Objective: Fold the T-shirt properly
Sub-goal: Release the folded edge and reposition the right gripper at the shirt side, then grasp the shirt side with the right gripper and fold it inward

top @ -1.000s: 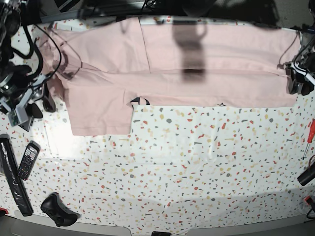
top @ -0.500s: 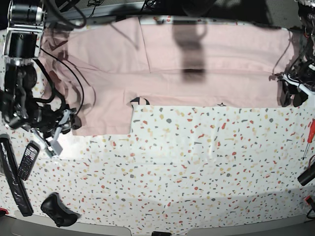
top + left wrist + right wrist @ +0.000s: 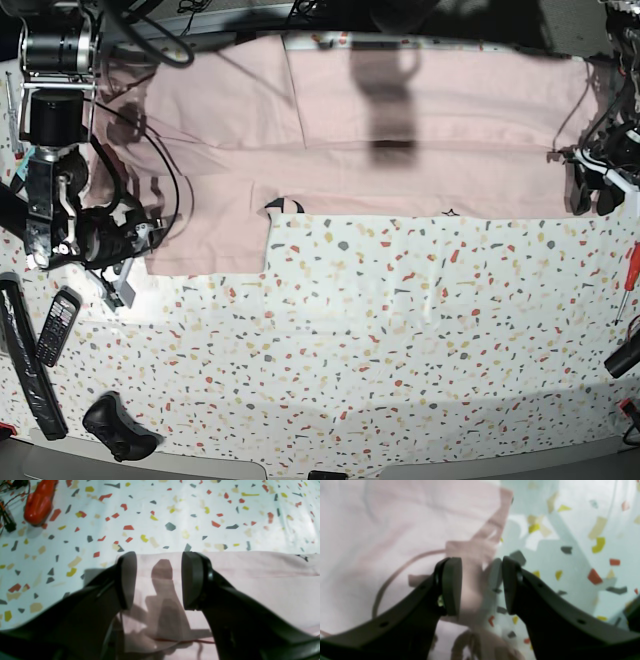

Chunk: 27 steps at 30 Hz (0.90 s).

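The pale pink T-shirt [image 3: 400, 130] lies partly folded across the far side of the table, with a bit of black lettering peeking out at its near edge. My left gripper [image 3: 590, 192] hangs open over the shirt's right end. In the left wrist view the left gripper [image 3: 158, 580] has its fingers apart above the T-shirt [image 3: 250, 585], just inside its edge. My right gripper [image 3: 122, 280] is at the shirt's near left corner. In the right wrist view the right gripper [image 3: 481, 586] stands open, straddling the edge of the T-shirt [image 3: 382, 530], with nothing pinched.
A phone [image 3: 57, 325], a long black bar [image 3: 25, 355] and a black controller [image 3: 120, 425] lie at the near left. A red screwdriver [image 3: 630, 270] and a dark object [image 3: 625, 355] sit at the right edge; the screwdriver's orange handle [image 3: 38, 502] shows near the left gripper.
The right arm has swung in from the table's left edge to the shirt's near left corner. The left gripper has shifted slightly toward the shirt's right end. Both stayed open.
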Tool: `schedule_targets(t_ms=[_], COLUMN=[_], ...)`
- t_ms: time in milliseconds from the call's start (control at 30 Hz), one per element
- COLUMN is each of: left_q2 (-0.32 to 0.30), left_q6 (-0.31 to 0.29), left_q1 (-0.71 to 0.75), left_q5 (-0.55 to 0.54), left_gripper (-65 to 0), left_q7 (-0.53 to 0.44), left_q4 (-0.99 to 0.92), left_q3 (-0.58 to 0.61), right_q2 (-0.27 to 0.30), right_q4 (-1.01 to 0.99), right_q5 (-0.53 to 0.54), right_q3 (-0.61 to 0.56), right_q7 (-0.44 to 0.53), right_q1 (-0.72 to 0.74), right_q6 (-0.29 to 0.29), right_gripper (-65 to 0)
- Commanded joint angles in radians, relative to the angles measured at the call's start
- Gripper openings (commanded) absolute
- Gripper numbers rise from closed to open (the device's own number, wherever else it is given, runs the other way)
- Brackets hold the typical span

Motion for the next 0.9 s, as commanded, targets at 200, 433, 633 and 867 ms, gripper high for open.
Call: schedule_targets(t_ms=[200,433,633,867], left_q2=[-0.017,-0.018,-0.018,-0.018], left_q6=[-0.003,-0.003,-0.003,-0.003], left_q1=[-0.008,-0.007,-0.007,-0.005], left_q5=[-0.012,-0.012,-0.011,-0.011], left_gripper=[-37.4,-37.4,-37.4,-37.4], left_q7=[-0.023,-0.021,-0.019,-0.019], left_q4=[0.016,0.016,0.015,0.015], left_q3=[-0.009,-0.009,-0.009,-0.009], right_q2=[-0.053,-0.057,-0.054,-0.054], right_q4=[0.011,0.023,0.166,0.583], right_q5=[0.011,0.006,0.008,0.015], right_q3=[0.004,0.005,0.008,0.008], right_q7=[0.023,0.073,0.063,0.062], right_q1=[0.025,0.024,-0.043,-0.276], right_q6=[-0.003,0.018,0.046,0.045], right_gripper=[-44.5,-65.0,-65.0,-65.0])
